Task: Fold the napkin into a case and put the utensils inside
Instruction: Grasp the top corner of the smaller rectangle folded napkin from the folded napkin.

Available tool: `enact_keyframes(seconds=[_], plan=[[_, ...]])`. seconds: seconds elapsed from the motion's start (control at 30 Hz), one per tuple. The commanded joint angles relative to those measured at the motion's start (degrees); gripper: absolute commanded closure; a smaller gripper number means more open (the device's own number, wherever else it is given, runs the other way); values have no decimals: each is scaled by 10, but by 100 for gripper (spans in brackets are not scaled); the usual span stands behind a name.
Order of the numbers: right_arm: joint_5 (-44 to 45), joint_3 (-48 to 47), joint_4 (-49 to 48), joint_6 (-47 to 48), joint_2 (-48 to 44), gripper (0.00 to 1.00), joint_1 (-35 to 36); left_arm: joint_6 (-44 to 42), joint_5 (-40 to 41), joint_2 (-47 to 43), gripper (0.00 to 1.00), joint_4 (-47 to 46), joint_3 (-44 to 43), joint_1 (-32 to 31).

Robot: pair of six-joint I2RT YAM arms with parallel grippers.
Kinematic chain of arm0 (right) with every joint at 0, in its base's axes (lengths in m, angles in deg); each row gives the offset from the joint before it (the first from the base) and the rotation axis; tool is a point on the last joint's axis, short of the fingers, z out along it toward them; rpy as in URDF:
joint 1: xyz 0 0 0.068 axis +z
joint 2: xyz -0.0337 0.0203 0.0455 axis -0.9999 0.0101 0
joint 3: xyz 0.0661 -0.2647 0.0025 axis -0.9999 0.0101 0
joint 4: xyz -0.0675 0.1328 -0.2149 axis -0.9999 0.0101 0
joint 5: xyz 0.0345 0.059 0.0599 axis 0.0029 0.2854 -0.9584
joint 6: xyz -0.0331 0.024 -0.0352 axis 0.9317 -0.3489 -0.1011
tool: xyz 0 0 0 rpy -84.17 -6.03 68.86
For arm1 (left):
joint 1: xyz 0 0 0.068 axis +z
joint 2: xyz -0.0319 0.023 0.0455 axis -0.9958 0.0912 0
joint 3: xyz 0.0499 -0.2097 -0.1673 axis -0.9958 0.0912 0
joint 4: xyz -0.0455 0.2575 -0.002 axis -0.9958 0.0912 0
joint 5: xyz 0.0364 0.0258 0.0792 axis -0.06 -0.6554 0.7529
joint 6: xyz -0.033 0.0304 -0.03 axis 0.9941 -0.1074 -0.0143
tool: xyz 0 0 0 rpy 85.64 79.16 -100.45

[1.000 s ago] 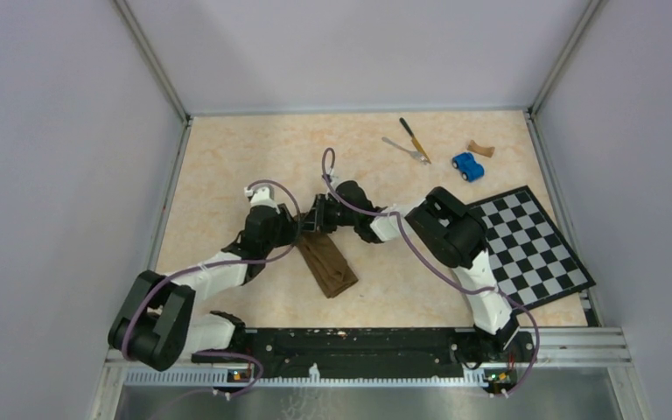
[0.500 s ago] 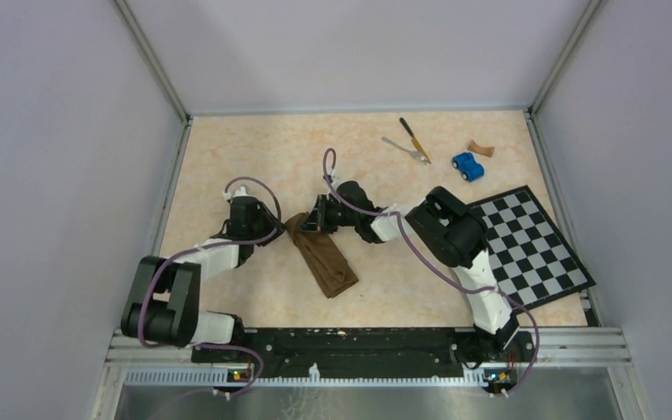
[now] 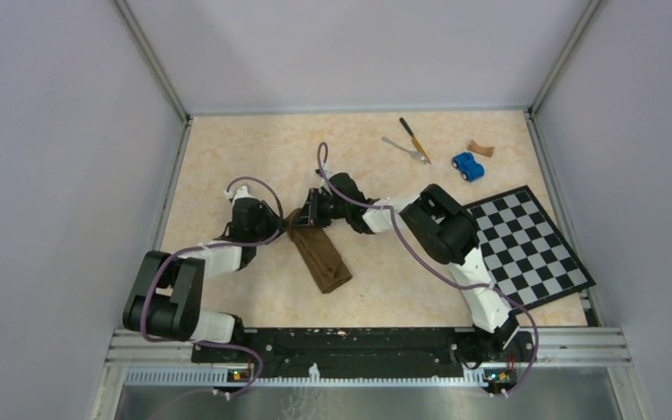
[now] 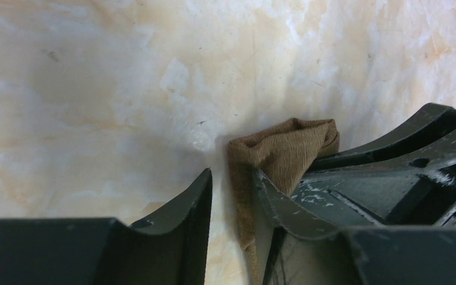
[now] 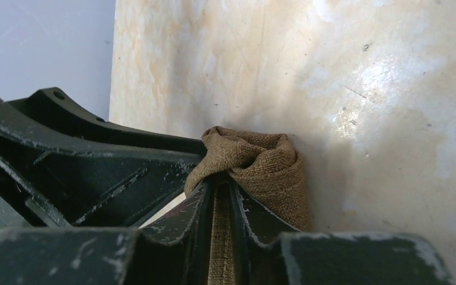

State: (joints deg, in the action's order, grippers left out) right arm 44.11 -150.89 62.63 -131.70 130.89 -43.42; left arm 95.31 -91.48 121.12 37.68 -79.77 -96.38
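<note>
Marble-look tabletop carries the long folded napkin mid-table, my right gripper clenched on its far corner, left gripper slack astride an edge, so one-sided pulling may undo my fold; knife and fork lie close together beyond.

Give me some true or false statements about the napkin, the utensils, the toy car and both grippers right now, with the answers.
1. The right gripper pinches one end of the napkin. True.
2. The fork and knife are tucked inside the napkin. False: both lie bare on the table, far from the cloth.
3. The blue toy car sits on the checkered board. False: it stands on the table just beyond the board.
4. The left gripper has its jaws apart around the cloth's edge, with a gap on one side. True.
</note>
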Motion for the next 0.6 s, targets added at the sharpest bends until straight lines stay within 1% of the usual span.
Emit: enact_keyframes(seconds=[0.0,0.1,0.17,0.2,0.27,0.3,0.33,0.43,0.5,0.57], plan=[[28,-9,8,10,-15,81,4,-11,-34,-54,57,50,17,-17],[13,40,25,31,-65,73,3,-26,-32,-86,48,98,0,-9],[0,65,35,54,-98,68,0,-21,-33,-102,43,130,-9,-3],[-2,70,49,68,-114,65,0,-13,-34,-109,42,148,-13,-1],[-10,70,77,97,-135,63,-1,5,-39,-115,40,173,-22,0],[-13,72,86,110,-146,62,-2,15,-43,-115,40,202,-28,0],[-19,75,92,123,-159,61,-2,22,-53,-113,40,210,-32,0],[-27,80,127,165,-183,60,-1,30,-96,-98,42,204,-37,0],[-19,84,163,223,-203,59,-1,33,-111,-92,44,193,-34,0],[8,85,210,296,-218,56,2,32,-116,-88,46,183,-32,0]])
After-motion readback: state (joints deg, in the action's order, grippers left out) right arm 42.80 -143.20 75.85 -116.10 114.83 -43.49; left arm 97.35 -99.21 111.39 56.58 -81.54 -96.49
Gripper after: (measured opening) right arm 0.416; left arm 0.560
